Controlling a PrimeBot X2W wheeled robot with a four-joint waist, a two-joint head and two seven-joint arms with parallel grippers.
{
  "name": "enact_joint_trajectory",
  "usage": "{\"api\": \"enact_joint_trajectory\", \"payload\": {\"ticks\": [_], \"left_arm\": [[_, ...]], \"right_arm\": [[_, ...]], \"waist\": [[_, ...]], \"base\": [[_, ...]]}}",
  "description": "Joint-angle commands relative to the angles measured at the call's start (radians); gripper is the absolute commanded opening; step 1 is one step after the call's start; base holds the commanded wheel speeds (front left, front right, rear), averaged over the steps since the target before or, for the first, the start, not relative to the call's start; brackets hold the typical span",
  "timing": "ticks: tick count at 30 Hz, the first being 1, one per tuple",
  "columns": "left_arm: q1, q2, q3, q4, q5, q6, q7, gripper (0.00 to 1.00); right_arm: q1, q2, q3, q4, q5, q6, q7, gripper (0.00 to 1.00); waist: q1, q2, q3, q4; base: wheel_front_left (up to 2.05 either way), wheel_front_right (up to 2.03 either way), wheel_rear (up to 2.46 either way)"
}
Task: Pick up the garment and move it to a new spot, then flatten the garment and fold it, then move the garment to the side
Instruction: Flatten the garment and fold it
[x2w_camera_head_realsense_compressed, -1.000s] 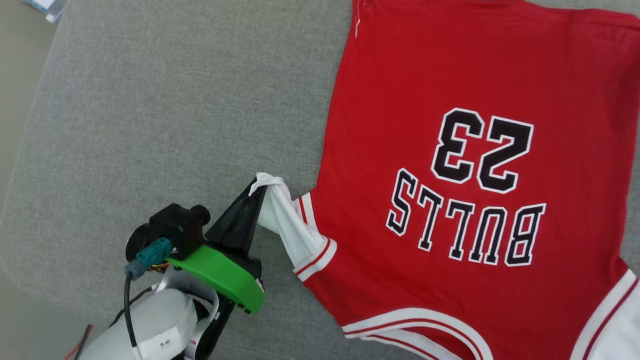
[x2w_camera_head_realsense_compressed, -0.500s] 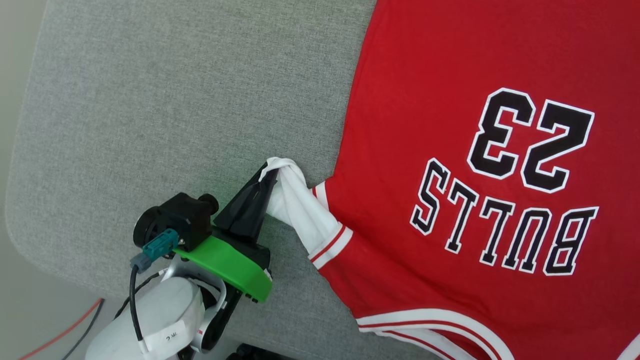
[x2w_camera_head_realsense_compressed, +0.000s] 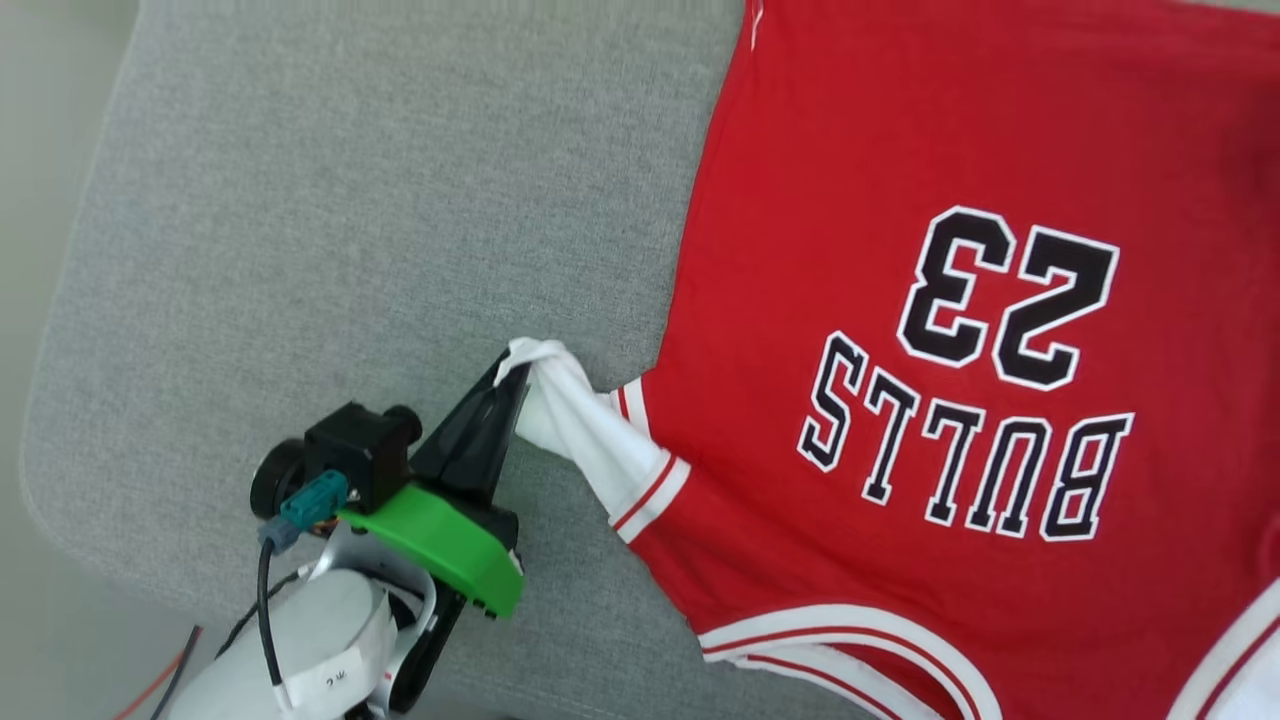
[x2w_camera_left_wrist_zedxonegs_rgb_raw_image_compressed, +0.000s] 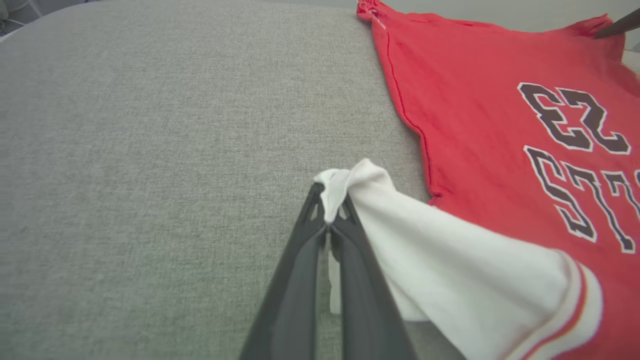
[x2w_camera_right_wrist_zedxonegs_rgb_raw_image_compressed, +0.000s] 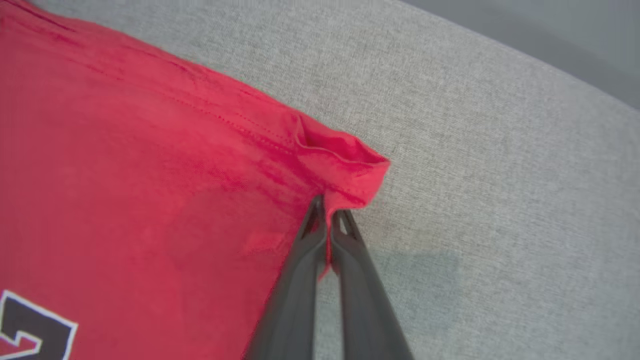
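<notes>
Mostly flat, the garment (x2w_camera_head_realsense_compressed: 900, 150) lies with its print upside down across the grey cushion (x2w_camera_head_realsense_compressed: 350, 200), toward three o'clock in the head view. At seven o'clock, the left gripper (x2w_camera_head_realsense_compressed: 515, 375) has its jaws clamped on the white sleeve (x2w_camera_head_realsense_compressed: 590, 440). The right gripper (x2w_camera_right_wrist_zedxonegs_rgb_raw_image_compressed: 327, 210) pinches a red hem corner (x2w_camera_right_wrist_zedxonegs_rgb_raw_image_compressed: 345, 165), jaws closed.

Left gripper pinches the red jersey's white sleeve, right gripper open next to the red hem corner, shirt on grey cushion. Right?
One error: the right gripper is shut on the hem corner of the red short-sleeved jersey shirt, not open beside it; the right wrist view shows fabric clamped in it. The left gripper does pinch the white sleeve, on the grey fabric cushion.
</notes>
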Motion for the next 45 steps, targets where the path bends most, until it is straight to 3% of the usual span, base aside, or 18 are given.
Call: {"api": "enact_joint_trajectory", "payload": {"ticks": [1, 13, 22, 31, 40, 41, 42, 45], "left_arm": [[0.024, 0.003, 0.004, 0.006, -0.013, 0.004, -0.006, 0.0], [0.143, 0.037, 0.006, 0.015, -0.052, 0.043, 0.001, 0.0], [0.208, 0.058, 0.01, 0.015, -0.073, 0.068, 0.002, 0.0], [0.233, 0.067, 0.014, 0.007, -0.077, 0.08, 0.001, 0.0], [0.232, 0.064, 0.02, 0.014, -0.076, 0.08, 0.0, 0.0], [0.232, 0.064, 0.02, 0.016, -0.076, 0.079, 0.0, 0.0], [0.232, 0.065, 0.021, 0.017, -0.076, 0.079, 0.0, 0.0], [0.232, 0.067, 0.021, 0.018, -0.075, 0.079, -0.001, 0.0]], "right_arm": [[0.028, -0.021, 0.024, -0.01, 0.019, -0.001, -0.012, 0.0], [0.299, -0.215, 0.176, -0.198, 0.242, -0.001, -0.088, 0.0], [0.625, -0.321, 0.17, -0.341, 0.358, -0.001, -0.153, 0.0], [0.967, -0.307, 0.133, -0.39, 0.396, -0.001, -0.196, 0.0], [1.144, -0.18, 0.066, -0.357, 0.363, -0.001, -0.248, 0.0], [1.14, -0.169, 0.05, -0.357, 0.358, -0.001, -0.258, 0.35], [1.134, -0.16, 0.029, -0.361, 0.353, -0.001, -0.266, 1.0], [1.102, -0.15, -0.045, -0.391, 0.337, -0.001, -0.299, 1.0]], "waist": [[-0.0002, 0.0063, -0.083, -0.026], [-0.0002, 0.0063, -0.271, -0.093], [-0.0002, 0.0063, -0.346, -0.141], [-0.0002, 0.0063, -0.356, -0.165], [-0.0002, 0.0063, -0.343, -0.173], [-0.0002, 0.0063, -0.344, -0.175], [-0.0002, 0.0063, -0.345, -0.177], [-0.0002, 0.0063, -0.351, -0.18]], "base": [[0.0, 0.0, 0.0], [0.0, 0.0, 0.0], [0.0, 0.0, 0.0], [0.0, 0.0, 0.0], [0.0, 0.0, 0.0], [0.0, 0.0, 0.0], [0.0, 0.0, 0.0], [0.0, 0.0, 0.0]]}}
